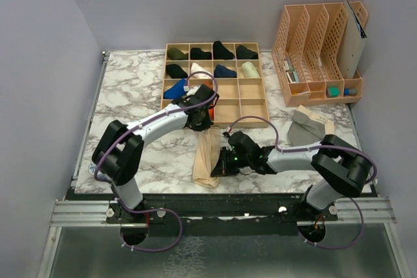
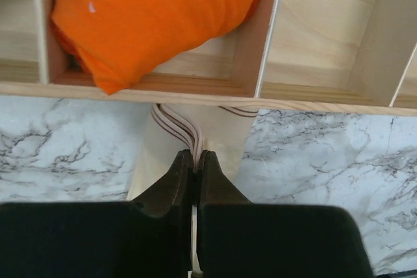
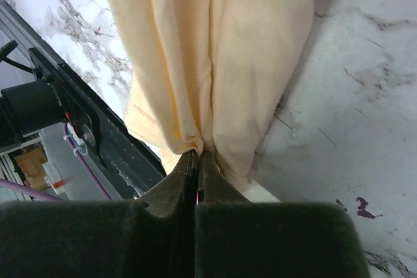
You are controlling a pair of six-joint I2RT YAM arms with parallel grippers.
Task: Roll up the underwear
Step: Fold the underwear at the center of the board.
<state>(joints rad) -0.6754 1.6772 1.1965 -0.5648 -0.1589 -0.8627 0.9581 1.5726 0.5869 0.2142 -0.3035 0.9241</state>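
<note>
The pale beige underwear [image 1: 207,155] lies as a long narrow strip on the marble table, running from the wooden tray toward the near edge. My left gripper [image 1: 203,122] is shut on its far end, pinching the striped waistband [image 2: 179,128] just in front of the tray. My right gripper [image 1: 220,162] is shut on a fold of the beige cloth [image 3: 215,63] at the strip's right side near its front end. The grey underwear with a cream band [image 1: 306,128] lies flat at the right, touched by neither gripper.
A wooden compartment tray [image 1: 251,105] with several rolled garments stands at the back centre; an orange roll [image 2: 150,11] fills the cell just ahead of my left gripper. A peach file organizer [image 1: 319,47] stands at the back right. The metal rail [image 1: 221,209] runs along the near edge.
</note>
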